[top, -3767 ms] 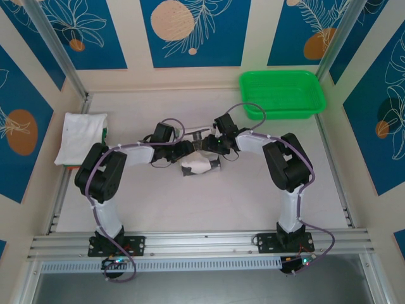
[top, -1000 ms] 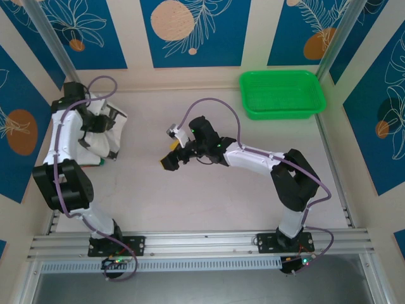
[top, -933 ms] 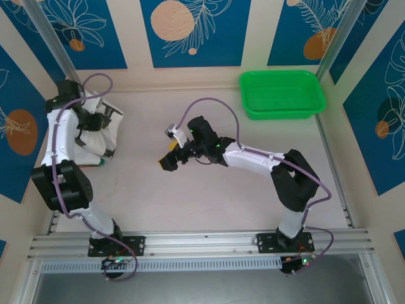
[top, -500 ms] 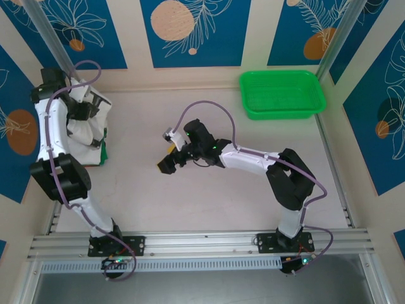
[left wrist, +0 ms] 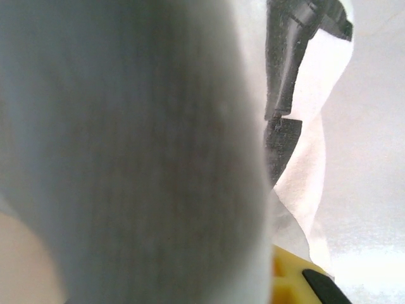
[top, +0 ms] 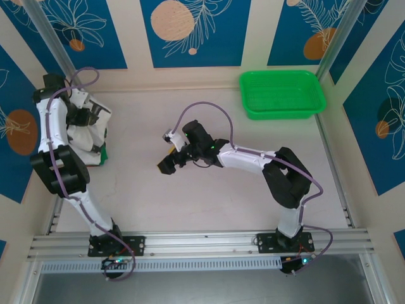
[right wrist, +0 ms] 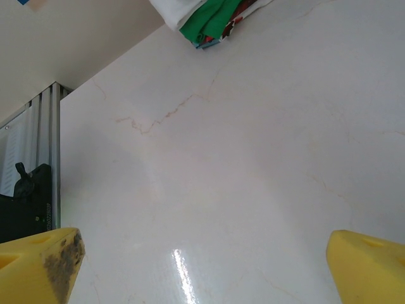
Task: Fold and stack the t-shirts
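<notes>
The left end effector (top: 88, 117) sits over the far-left corner of the counter (top: 209, 202), its jaws all but closed on a fold of the white t-shirts (top: 84, 136), which lie bunched along the left edge. The cloth forms one rumpled mass, so I cannot count the separate shirts. The right end effector (top: 168, 158) hangs over the middle of the counter with its jaws spread wide and nothing between them. There are two end effectors and one green basket (top: 283, 94), which stands in the far-right corner well apart from both arms. A single green item (top: 103, 154) pokes out from under the near edge of the white cloth. The left wrist view adds what the overhead one cannot: white fabric (left wrist: 126, 158) pressed right up against the lens, with one yellow pad (left wrist: 286, 278) showing at the bottom. The right wrist view shows the right end effector (right wrist: 205, 259) with its two yellow fingertips (right wrist: 41, 253) far apart over bare counter, and at the top edge the white hem with the green item (right wrist: 212, 22) beneath it, showing red and blue trim too small to see from overhead.
</notes>
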You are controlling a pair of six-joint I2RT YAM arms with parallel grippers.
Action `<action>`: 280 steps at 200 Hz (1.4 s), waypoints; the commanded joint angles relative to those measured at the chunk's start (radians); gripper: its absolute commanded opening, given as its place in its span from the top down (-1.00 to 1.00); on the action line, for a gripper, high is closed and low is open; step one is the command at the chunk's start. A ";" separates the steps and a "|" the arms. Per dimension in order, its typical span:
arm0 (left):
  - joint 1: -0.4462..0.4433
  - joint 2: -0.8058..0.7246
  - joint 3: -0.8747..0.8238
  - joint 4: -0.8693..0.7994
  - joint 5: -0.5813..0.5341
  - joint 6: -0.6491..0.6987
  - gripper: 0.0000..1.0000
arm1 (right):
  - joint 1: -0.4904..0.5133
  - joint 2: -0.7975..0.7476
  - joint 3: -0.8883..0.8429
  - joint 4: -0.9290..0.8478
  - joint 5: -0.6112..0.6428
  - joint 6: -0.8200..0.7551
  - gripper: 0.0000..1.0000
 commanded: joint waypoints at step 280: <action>0.042 0.056 -0.013 0.190 0.088 -0.411 -1.00 | -0.026 -0.018 -0.012 -0.015 0.018 0.008 -0.97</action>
